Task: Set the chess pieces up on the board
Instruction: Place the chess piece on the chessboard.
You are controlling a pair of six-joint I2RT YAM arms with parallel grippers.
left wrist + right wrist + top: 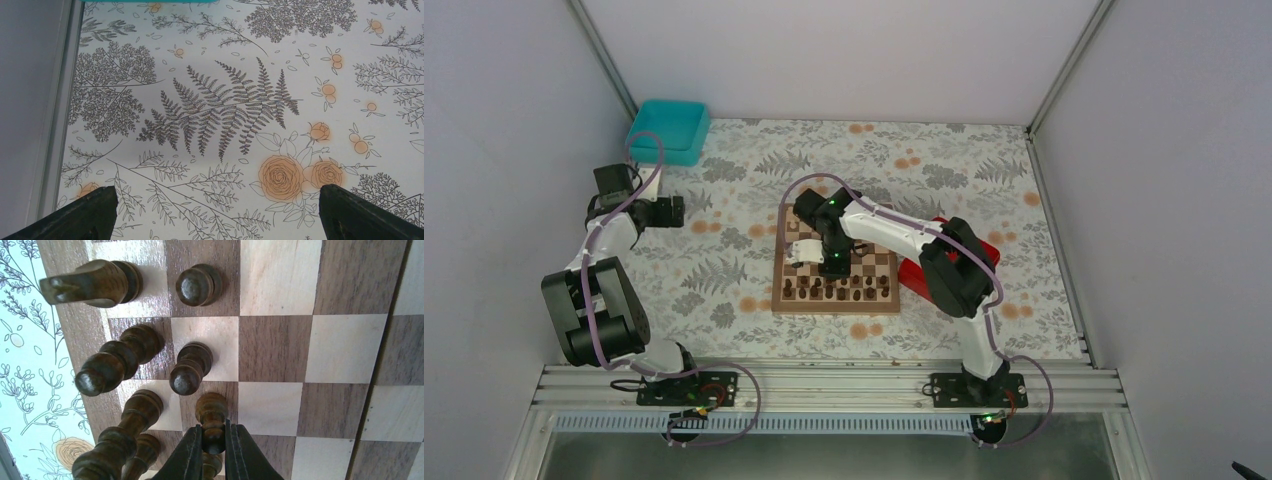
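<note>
My right claw [214, 434] is clenched on one dark pawn [212, 410], gripping the stem below its round head. The pawn's base is hidden, so I cannot tell whether it touches the board [310, 345]. It sits in line with the inner of two rows of dark chess pieces [839, 289], which stand along the board's near edge. My left claw [217, 194] is released, with its fingers [95, 210] wide apart and nothing between them. It hovers over the floral surface [225, 65], well apart from the board and near a teal bin [669, 130]. A red tray [914, 272] lies just beside the board's right side.
</note>
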